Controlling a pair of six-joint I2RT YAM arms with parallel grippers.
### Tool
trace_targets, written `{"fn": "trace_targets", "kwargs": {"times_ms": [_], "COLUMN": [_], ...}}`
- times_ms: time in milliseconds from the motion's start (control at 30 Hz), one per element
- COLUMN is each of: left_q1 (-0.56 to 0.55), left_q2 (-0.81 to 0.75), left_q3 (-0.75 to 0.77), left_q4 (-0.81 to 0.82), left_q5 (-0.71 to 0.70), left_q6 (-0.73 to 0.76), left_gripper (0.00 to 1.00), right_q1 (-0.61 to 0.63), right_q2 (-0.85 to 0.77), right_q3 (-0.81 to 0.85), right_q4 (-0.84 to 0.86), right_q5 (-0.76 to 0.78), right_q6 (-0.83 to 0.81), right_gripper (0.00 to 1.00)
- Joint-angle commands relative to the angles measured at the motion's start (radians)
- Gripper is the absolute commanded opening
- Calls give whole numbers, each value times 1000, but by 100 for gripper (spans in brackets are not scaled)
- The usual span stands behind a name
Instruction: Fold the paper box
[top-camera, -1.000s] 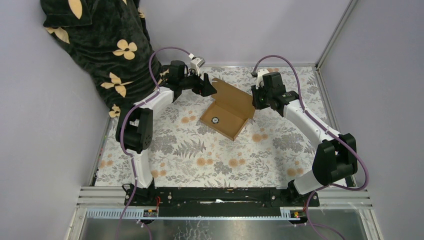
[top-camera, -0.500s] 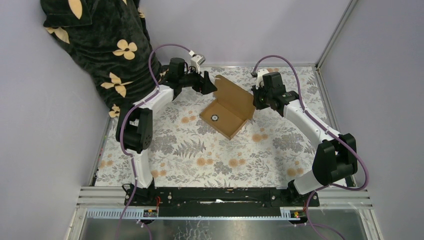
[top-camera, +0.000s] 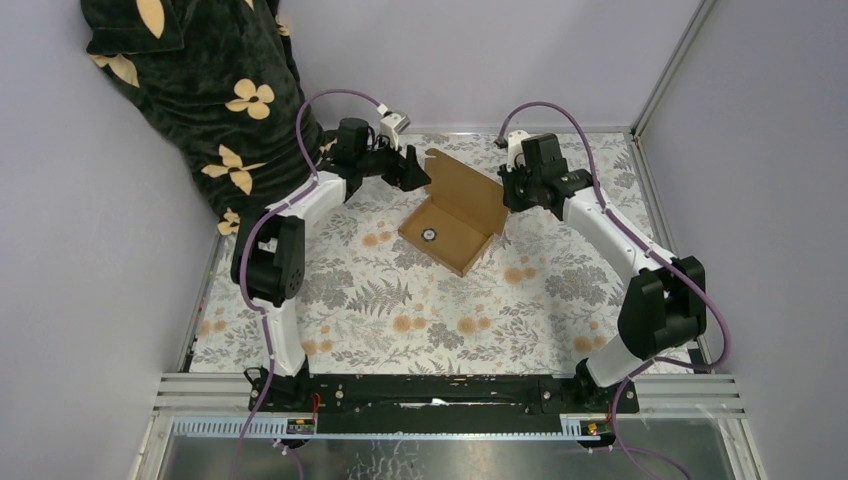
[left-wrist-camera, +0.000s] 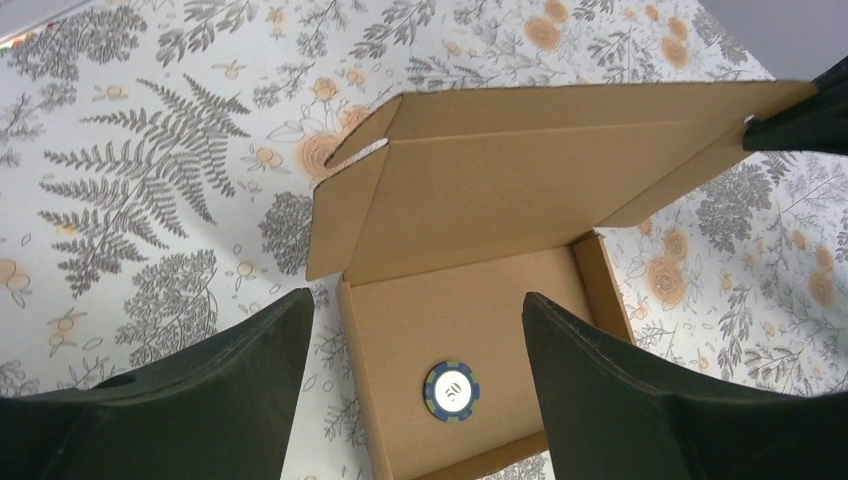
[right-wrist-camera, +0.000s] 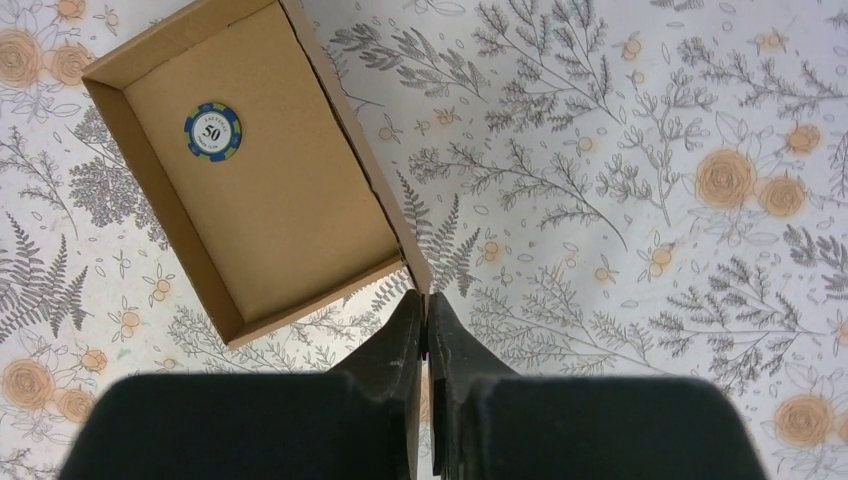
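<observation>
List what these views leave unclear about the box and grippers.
- Whether the right gripper pinches the lid of the box: right wrist view, its own fingers hide the contact.
- Box's near end: left wrist view, cut off by the bottom edge and left gripper.
- Lid's outer face: turned away in every view.

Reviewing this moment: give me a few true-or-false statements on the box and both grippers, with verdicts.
1. The box has its lid raised open. True.
2. The left gripper has its jaws shut on the lid. False: they stand wide open and hold nothing.
3. One chip lies inside the box. True.
4. The right gripper hangs open, clear of the box. False: its jaws are shut on the lid's edge, at a corner.
5. The box rests on a floral cloth. True.
</observation>
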Motion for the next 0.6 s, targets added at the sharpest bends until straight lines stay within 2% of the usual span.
{"fn": "trace_targets", "kwargs": {"times_ms": [0,233,567], "left_q1": [27,72,147], "left_q2": [-55,-70,-8], "left_q3": [-27,-17,70], "left_q4": [-12,-26,1], "left_q5": [-21,-9,83], "left_q6": [41,69,20], "left_gripper": [82,83,83], "right_q1": [-5,-5,-5], "right_q2": [43,141,264], "right_q3": [103,192,354], "right_q4": [-48,-111,-202], "right_q5": [-100,-223,-300], "right_q6": [-93,-212,-304], "right_gripper": [5,4,1]}}
